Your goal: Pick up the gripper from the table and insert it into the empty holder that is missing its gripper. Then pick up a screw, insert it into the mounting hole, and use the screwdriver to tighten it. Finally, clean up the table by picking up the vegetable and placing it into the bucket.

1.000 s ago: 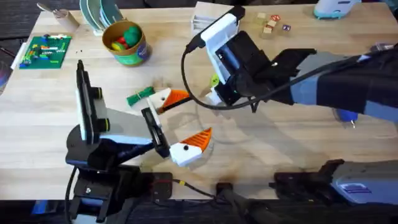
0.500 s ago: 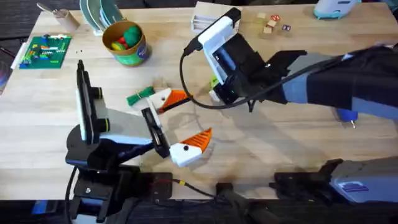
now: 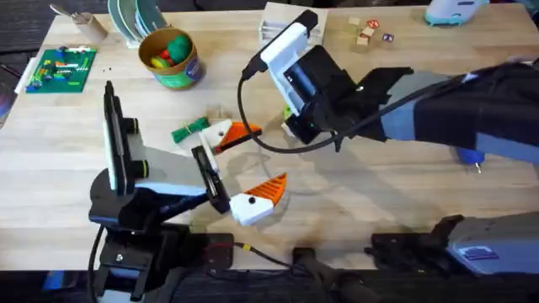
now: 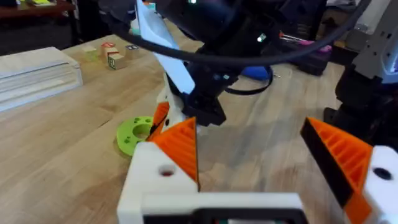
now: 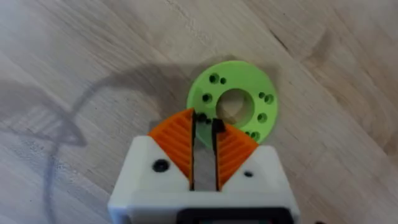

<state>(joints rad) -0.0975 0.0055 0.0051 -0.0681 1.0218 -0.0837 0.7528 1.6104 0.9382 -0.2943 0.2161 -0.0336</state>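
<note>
My left gripper (image 3: 257,160) stands open wide at the table's middle. An orange ribbed gripper finger (image 4: 180,146) sits in each white holder (image 4: 155,180). My right gripper (image 5: 204,121) is shut, its orange tips down on the near rim of a green ring-shaped disc (image 5: 249,87). Small dark bits show at the tips; I cannot tell whether one is a screw. The green vegetable (image 3: 189,128) lies left of the left gripper. The bucket (image 3: 171,71) stands at the back left with red and green pieces inside. The blue screwdriver (image 3: 467,156) lies mostly hidden under the right arm.
Stacked plates (image 3: 135,17) stand behind the bucket, and a green toy-brick board (image 3: 59,67) lies at the far left. White boards (image 3: 278,21) and small wooden blocks (image 3: 366,34) sit at the back. The left arm's base (image 3: 126,210) fills the near left.
The right arm has shifted slightly left over the green disc. The left arm has not moved.
</note>
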